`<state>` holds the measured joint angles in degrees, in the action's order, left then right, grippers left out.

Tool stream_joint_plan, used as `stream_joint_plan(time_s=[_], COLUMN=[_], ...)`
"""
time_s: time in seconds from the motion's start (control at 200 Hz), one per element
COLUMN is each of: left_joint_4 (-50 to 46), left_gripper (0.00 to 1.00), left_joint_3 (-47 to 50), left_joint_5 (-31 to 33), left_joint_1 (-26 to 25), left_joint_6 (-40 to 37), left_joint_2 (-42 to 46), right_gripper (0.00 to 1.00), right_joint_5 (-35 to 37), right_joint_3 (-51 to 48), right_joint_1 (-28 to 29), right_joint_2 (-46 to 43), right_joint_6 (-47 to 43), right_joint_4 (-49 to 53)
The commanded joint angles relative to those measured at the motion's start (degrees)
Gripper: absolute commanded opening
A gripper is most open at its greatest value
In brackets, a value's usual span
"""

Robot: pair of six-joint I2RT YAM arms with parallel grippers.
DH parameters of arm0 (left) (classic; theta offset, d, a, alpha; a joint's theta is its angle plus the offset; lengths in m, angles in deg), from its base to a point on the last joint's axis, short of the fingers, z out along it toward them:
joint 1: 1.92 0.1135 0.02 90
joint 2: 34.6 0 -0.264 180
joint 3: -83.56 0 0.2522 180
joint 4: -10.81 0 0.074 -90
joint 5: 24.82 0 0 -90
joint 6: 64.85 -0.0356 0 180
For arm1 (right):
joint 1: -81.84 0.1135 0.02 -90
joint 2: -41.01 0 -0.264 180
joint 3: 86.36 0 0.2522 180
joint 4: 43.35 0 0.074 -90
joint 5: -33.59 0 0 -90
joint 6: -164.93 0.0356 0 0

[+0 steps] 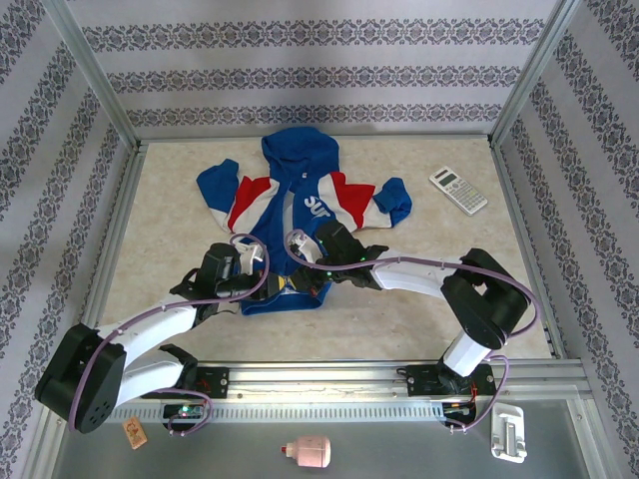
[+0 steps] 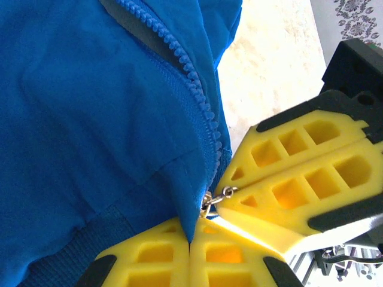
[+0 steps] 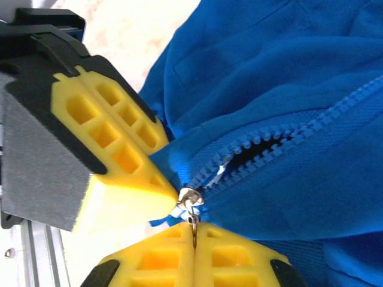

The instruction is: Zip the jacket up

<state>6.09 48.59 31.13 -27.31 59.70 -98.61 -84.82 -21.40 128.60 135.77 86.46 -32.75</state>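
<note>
The blue jacket [image 1: 300, 195], with red and white chest panels, lies flat on the table, hood at the far end and hem towards the arms. At the hem, my left gripper [image 1: 262, 285] and right gripper [image 1: 306, 273] meet tip to tip. In the left wrist view my left gripper [image 2: 190, 240] is shut on a fold of blue hem fabric [image 2: 179, 191] beside the zipper teeth [image 2: 192, 78]. In the right wrist view my right gripper [image 3: 193, 232] is shut on the metal zipper pull, just below the slider [image 3: 190, 197]. Above the slider the teeth [image 3: 281, 143] stand parted.
A calculator [image 1: 458, 190] lies at the back right of the table. Metal frame posts and a rail [image 1: 329, 374] border the table. A pink bottle [image 1: 308, 452] and a white clip [image 1: 507, 434] lie in front of the rail.
</note>
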Motion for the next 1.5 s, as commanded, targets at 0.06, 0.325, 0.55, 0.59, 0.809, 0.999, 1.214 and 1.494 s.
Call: stream_joint_plan(time_s=[0.06,0.325,0.55,0.59,0.809,0.999,1.214,1.494], left_joint_4=[-6.27,-14.55,-17.31,-17.84,-18.26,-17.34,-26.64,-32.2], left_gripper=[0.0,0.0,0.0,0.0,0.0,0.0,0.0,0.0], left_joint_3=[-0.81,-2.08,-1.99,-2.07,-1.35,-1.6,-3.91,-6.51], left_joint_5=[0.14,-0.52,-0.75,-0.85,0.34,1.4,3.14,3.32], left_joint_1=[0.1,-1.11,-1.24,-1.24,-1.25,-1.35,-1.71,-2.42], left_joint_6=[-1.18,-1.98,-1.32,-1.32,4.17,7.3,5.25,3.55], left_joint_2=[2.0,4.3,6.94,7.04,9.68,10.45,10.23,10.74], right_gripper=[0.0,0.0,0.0,0.0,0.0,0.0,0.0,0.0], right_joint_5=[6.75,11.62,15.11,15.61,15.49,14.1,18.01,22.7], right_joint_3=[3.14,6.34,6.94,7.31,6.91,5.82,7.25,8.49], right_joint_1=[0.43,0.43,0.35,0.27,0.09,0.17,-0.43,-1.5], right_joint_2=[-2.21,-1.71,-1.53,-1.35,-1.33,-0.9,-0.8,0.13], right_joint_6=[-2.86,-5.72,-7.59,-7.62,-6.94,-5.85,-4.47,-0.96], right_joint_4=[3.65,5.0,5.27,5.32,3.31,2.7,2.95,0.88])
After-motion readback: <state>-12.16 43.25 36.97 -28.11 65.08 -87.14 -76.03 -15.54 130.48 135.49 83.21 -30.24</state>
